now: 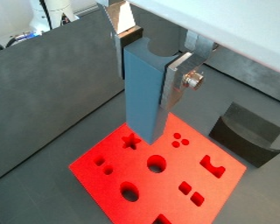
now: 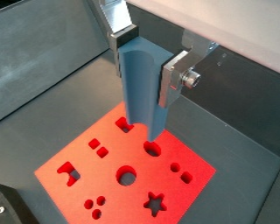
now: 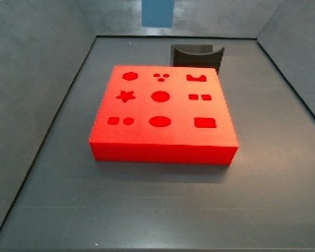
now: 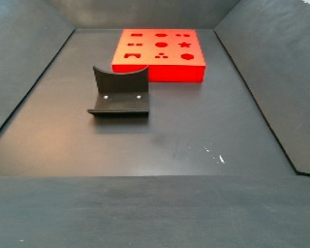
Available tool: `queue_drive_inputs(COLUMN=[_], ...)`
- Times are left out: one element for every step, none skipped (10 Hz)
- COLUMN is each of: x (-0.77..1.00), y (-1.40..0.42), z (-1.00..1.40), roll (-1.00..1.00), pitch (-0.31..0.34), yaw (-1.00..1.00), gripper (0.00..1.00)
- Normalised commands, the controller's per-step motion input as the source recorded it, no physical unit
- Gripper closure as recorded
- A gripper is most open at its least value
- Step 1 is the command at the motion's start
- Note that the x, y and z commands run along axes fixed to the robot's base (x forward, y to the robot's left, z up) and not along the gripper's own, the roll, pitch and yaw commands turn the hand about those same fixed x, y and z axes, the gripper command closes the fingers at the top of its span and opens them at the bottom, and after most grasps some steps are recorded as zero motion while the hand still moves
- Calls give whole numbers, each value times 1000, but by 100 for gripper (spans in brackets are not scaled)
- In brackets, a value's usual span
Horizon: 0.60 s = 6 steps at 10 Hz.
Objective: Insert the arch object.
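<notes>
My gripper (image 1: 152, 57) is shut on a tall blue-grey bar (image 1: 145, 96) and holds it upright; it shows in both wrist views (image 2: 149, 59). The bar (image 2: 140, 92) has a semicircular notch in its upper end, between the fingers. Its lower end hangs above the red board (image 1: 108, 171), over its middle part. In a side view only the bar's lower end (image 3: 159, 12) shows, high above the board (image 3: 160, 148). No small dark arch object shows in any view.
The dark fixture (image 3: 196, 54) stands on the floor just behind the board, and also shows in a wrist view (image 1: 250, 131) and in a side view (image 4: 119, 95). The board (image 4: 158, 73) has several shaped holes. Grey walls enclose the floor.
</notes>
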Motion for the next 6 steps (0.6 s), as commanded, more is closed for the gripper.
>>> queue_drive_inputs(x=[60, 151, 286, 489, 626, 657], y=[57, 289, 334, 383, 406, 417], z=[-200, -437, -549, -574, -563, -543], roll=[0, 0, 3, 0, 0, 0], pitch=[0, 0, -31, -50, -49, -59], yaw=[0, -49, -74, -94, -134, -149], gripper=[100, 100, 100, 100, 100, 100])
